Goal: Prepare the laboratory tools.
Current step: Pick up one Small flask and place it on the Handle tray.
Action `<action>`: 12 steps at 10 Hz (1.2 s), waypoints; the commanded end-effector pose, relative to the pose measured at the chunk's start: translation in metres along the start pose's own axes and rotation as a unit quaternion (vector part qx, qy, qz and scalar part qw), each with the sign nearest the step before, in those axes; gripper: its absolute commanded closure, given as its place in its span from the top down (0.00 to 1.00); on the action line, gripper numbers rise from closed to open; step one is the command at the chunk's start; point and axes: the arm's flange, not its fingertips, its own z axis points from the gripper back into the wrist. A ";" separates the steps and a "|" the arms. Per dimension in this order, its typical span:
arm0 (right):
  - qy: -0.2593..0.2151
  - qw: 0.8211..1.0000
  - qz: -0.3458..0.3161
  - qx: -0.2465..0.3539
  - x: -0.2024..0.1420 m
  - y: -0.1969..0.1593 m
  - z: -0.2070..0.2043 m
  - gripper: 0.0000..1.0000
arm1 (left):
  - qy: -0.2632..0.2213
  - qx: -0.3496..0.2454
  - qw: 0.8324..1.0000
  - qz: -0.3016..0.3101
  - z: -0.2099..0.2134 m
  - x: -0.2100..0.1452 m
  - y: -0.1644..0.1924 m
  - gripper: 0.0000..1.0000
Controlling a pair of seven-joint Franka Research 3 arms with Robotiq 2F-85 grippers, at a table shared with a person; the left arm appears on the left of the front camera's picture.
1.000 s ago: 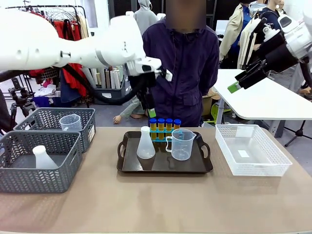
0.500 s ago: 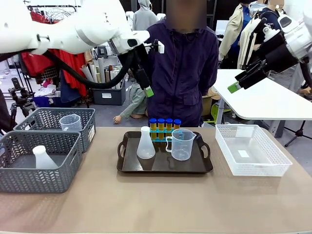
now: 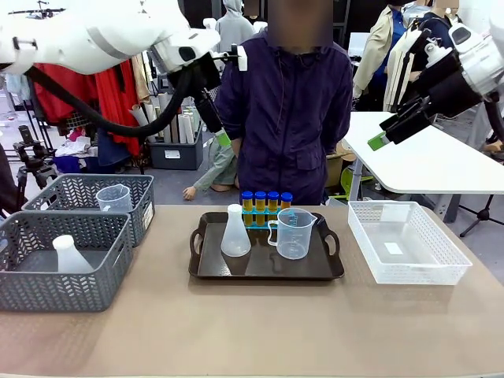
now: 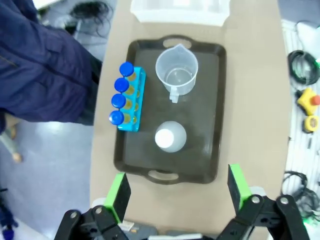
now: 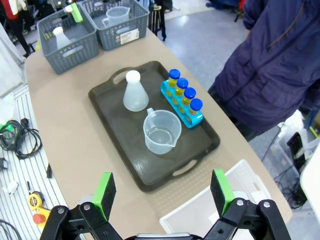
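A dark tray (image 3: 260,266) in the middle of the table carries the laboratory tools. These are several blue-capped amber tubes (image 3: 266,202) in a blue rack, a clear handled beaker (image 3: 293,234) and a white conical flask (image 3: 235,233). My left gripper (image 3: 214,118) hangs open high near the tray's left end. From above it sees the tubes (image 4: 122,95), beaker (image 4: 176,72) and flask (image 4: 170,137), its green pads (image 4: 119,192) wide apart. My right gripper (image 3: 382,135) is open, high at the right, facing the tray (image 5: 125,135), flask (image 5: 133,92), beaker (image 5: 161,132) and tubes (image 5: 182,95).
Two grey baskets stand at the left: the near one (image 3: 47,295) holds a flask, the far one (image 3: 79,189) a beaker. A white lattice basket (image 3: 441,260) sits at the right. A person in a dark blue jacket (image 3: 295,118) stands behind the tray.
My left arm has risen and swung back to the left, away from above the tubes. The right arm and the things on the tray have not moved.
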 end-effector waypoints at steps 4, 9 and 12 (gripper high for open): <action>-0.013 1.000 0.002 0.007 0.000 -0.002 -0.001 1.00 | -0.049 0.010 0.998 0.025 0.015 -0.061 -0.004 1.00; -0.013 1.000 0.002 0.007 0.000 -0.002 -0.001 1.00 | -0.077 0.027 0.995 0.049 0.026 -0.078 -0.007 1.00; -0.013 1.000 0.002 0.007 0.000 -0.002 -0.001 1.00 | -0.088 0.025 0.995 0.036 0.029 -0.077 -0.011 1.00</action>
